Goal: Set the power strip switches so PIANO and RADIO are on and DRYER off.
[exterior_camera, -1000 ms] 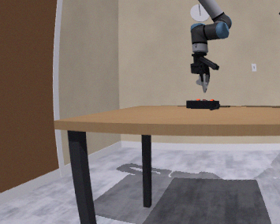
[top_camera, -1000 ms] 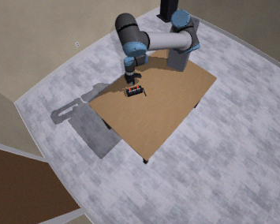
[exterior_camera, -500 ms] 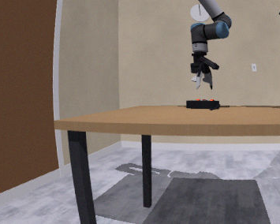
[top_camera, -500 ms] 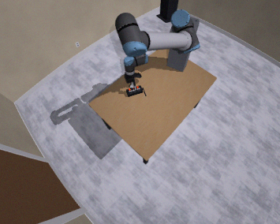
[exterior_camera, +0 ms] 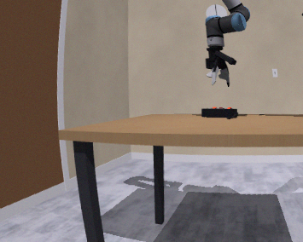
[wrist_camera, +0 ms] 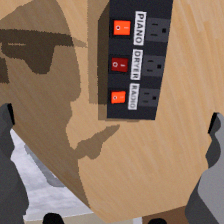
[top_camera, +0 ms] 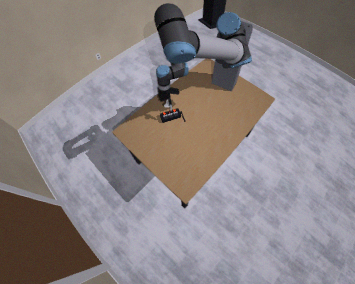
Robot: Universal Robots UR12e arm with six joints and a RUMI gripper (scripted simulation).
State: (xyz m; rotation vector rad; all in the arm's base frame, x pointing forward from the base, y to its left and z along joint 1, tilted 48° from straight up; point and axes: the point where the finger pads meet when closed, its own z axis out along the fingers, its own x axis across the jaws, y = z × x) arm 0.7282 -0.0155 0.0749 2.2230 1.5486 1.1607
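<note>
Hovering above the strip point(top_camera: 170, 116), the end effector point(exterior_camera: 219, 79) is spread wide and grips nothing. Strip lies face up on the worktop point(top_camera: 213, 145) near its far-left edge.

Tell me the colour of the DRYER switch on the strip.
Dark red, dimmer than its bright orange neighbours; the DRYER switch shows best in the wrist view.

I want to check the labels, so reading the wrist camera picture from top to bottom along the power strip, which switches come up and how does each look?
PIANO switch, bright orange → DRYER switch, dark red → RADIO switch, bright orange. All three sit on the black power strip, which lies label-side up on the wooden table.
</note>
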